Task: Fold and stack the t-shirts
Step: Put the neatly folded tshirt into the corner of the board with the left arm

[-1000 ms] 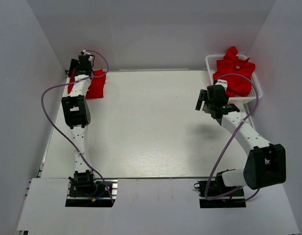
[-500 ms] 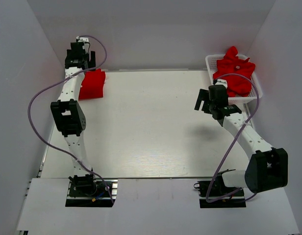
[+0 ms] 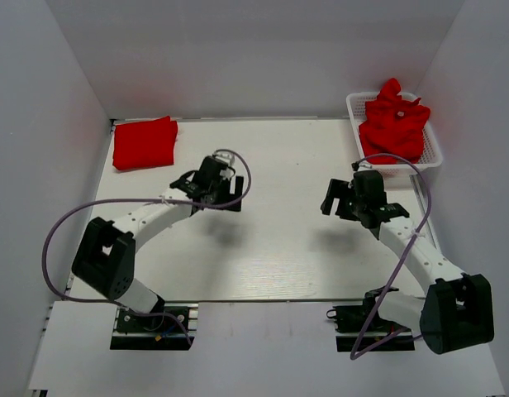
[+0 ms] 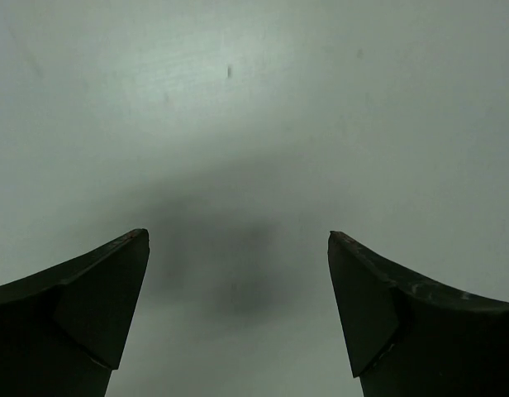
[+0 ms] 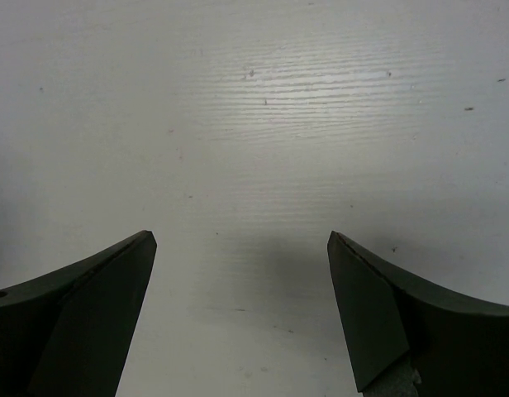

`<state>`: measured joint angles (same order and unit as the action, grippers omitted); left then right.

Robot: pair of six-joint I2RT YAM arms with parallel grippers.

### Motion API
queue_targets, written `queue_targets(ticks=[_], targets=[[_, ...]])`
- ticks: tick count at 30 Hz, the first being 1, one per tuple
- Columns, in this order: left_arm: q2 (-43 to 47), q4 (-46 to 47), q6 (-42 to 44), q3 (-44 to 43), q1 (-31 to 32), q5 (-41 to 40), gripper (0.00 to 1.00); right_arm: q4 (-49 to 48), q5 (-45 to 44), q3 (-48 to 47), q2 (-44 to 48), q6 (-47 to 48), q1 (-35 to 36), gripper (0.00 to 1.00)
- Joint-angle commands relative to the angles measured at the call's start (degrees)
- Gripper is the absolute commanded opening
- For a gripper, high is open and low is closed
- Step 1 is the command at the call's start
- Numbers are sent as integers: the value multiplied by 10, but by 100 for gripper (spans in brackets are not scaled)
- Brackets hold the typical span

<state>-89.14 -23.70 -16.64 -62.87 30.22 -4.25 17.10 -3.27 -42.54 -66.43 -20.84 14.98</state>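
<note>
From above, one folded t-shirt (image 3: 145,142) lies flat at the far left corner of the table (image 3: 279,248). The left gripper (image 3: 206,192) hangs over the middle of the table, well apart from that shirt, which sits farther back and to its left. A crumpled heap of t-shirts (image 3: 395,124) fills the white mesh basket (image 3: 351,103) at the far right corner. The right gripper (image 3: 354,201) hovers near the basket's front edge, with the heap beyond it and slightly to its right.

In the left wrist view, both dark fingers (image 4: 89,314) stand spread wide, with only bare table surface and a soft shadow between them and no red cloth in view.

In the right wrist view, the fingers (image 5: 403,314) are likewise spread apart over bare, wood-grained tabletop, holding nothing.
</note>
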Motion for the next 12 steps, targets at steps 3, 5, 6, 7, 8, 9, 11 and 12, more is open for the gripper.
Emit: queue_targets(ticks=[3, 5, 6, 7, 8, 9, 11, 12], targets=[[136, -24, -83, 50, 45, -117, 99, -40, 45, 44, 43, -7, -1, 90], [136, -46, -83, 33, 56, -152, 99, -42, 49, 56, 54, -6, -1, 90], [129, -73, -83, 22, 63, -162, 99, -43, 51, 58, 54, -6, -1, 90], [129, -80, -83, 8, 69, -168, 99, -48, 51, 62, 60, -3, -2, 90], [123, -80, -83, 8, 77, -168, 99, -51, 62, 64, 68, -1, 0, 90], [123, -80, -83, 8, 77, -168, 99, -55, 61, 70, 74, -4, 0, 90], [129, -65, -83, 16, 83, -158, 99, -61, 60, 76, 89, -7, 0, 90], [137, -65, -83, 16, 88, -158, 99, -61, 59, 78, 95, -8, 0, 90]])
